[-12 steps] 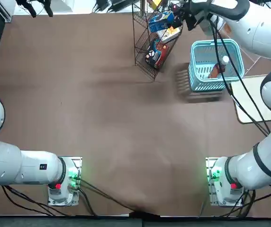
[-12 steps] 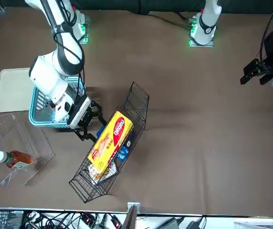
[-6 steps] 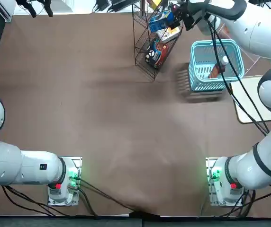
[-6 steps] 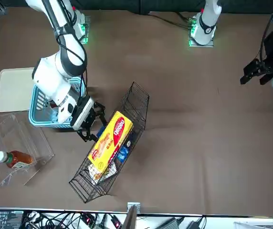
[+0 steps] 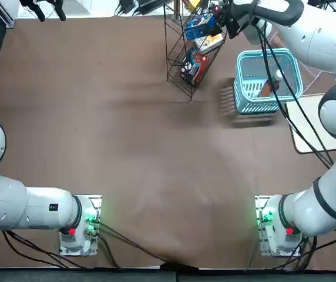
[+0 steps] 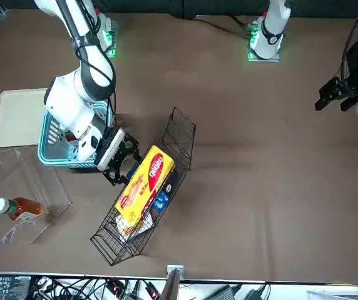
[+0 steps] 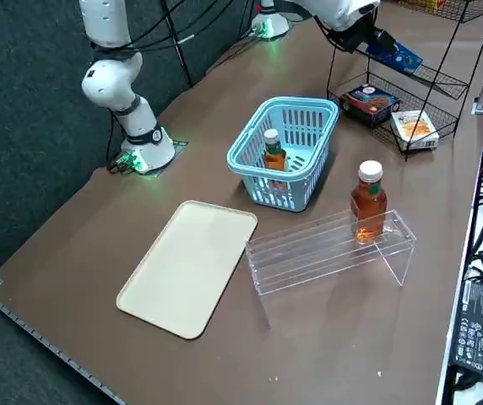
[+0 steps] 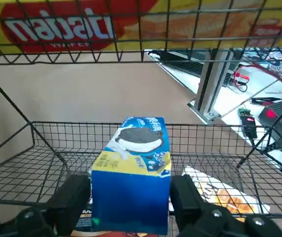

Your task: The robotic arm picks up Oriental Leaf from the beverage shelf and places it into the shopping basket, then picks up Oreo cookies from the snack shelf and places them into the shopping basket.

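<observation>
On the wire rack, between 2 spread jaws (image 8: 129, 210), ungripped: 1 blue, cookie-pictured Oreo box (image 8: 131, 175).

The word "Nabati" stood in white letters on a red patch of the yellow box (image 8: 156, 27) in the upper tier of the wire rack (image 8: 229, 129), legible in the right wrist view and the front view. In the right wrist view, smaller lettering beneath it began with "WAFER".
</observation>
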Controlling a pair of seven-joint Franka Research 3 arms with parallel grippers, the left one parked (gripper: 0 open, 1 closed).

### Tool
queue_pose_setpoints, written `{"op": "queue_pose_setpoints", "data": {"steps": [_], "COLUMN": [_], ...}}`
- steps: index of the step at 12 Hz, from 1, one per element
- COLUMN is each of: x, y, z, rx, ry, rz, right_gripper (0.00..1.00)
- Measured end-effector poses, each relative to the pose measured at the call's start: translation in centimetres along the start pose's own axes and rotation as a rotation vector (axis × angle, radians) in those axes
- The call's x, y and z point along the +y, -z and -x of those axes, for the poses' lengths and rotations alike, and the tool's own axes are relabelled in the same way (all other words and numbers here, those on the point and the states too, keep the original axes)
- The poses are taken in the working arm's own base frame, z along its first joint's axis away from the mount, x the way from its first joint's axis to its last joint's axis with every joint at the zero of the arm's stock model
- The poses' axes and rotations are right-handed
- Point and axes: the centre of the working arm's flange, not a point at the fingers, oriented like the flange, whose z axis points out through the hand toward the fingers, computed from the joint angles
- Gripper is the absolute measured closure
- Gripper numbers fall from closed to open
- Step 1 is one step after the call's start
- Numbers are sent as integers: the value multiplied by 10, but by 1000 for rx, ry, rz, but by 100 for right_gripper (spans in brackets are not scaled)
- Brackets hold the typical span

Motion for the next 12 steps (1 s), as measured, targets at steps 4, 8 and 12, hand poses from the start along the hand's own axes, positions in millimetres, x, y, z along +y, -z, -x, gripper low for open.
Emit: {"op": "queue_pose_setpoints", "data": {"steps": [4,8,12], "x": [-1,0,1], "y": [-1,0,1], "z": [0,-1,-2], "rx": [1,2,5], "ry": [1,2,1], "rz": [-2,1,6], "right_gripper": [0,27,36]}}
